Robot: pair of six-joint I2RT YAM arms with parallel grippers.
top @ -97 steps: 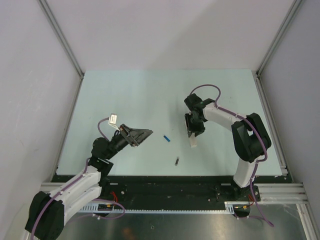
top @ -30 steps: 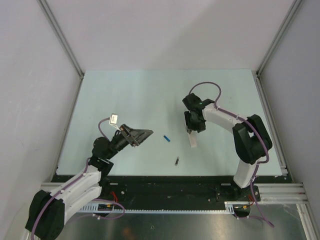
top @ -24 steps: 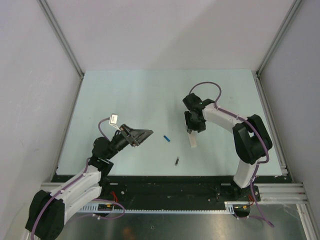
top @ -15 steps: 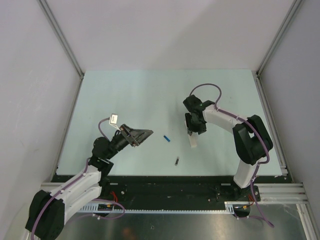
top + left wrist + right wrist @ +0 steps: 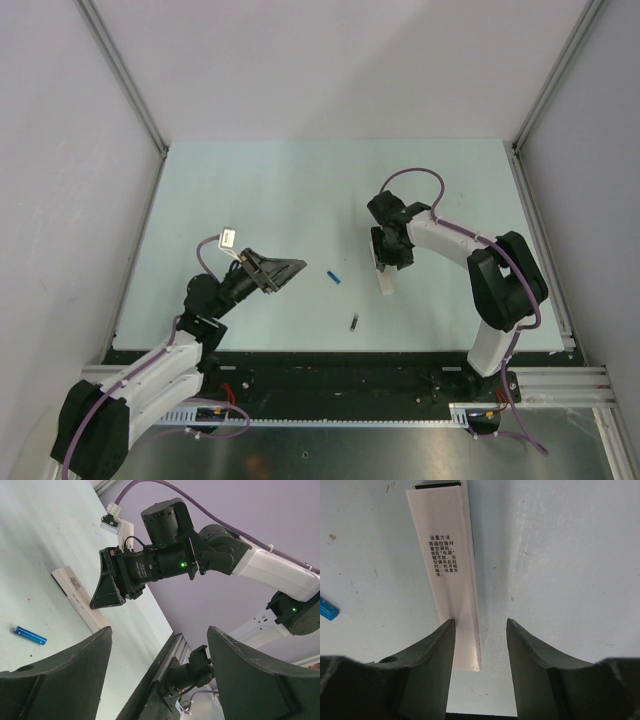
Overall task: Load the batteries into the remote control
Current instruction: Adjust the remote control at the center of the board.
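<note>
The remote control (image 5: pixel 451 565) is a flat white bar with printed text, lying on the pale table; it also shows in the top view (image 5: pixel 385 281) and the left wrist view (image 5: pixel 80 598). My right gripper (image 5: pixel 480 625) points down over its near half, open. The bar lies between the jaws close to the left finger (image 5: pixel 440 650), with a gap to the right finger. A blue battery (image 5: pixel 333 277) lies left of the remote, and it also shows at the edge of the right wrist view (image 5: pixel 326 609). A black battery (image 5: pixel 354 322) lies nearer the front edge. My left gripper (image 5: pixel 295 268) hangs open and empty, facing the blue battery (image 5: pixel 30 635).
The table's front edge and a black rail (image 5: pixel 330 375) run below the black battery. Metal frame posts (image 5: pixel 125 80) and grey walls enclose the table on the left, right and back.
My right gripper has shifted slightly over the remote. The remote, both batteries and the left arm have stayed where they were.
</note>
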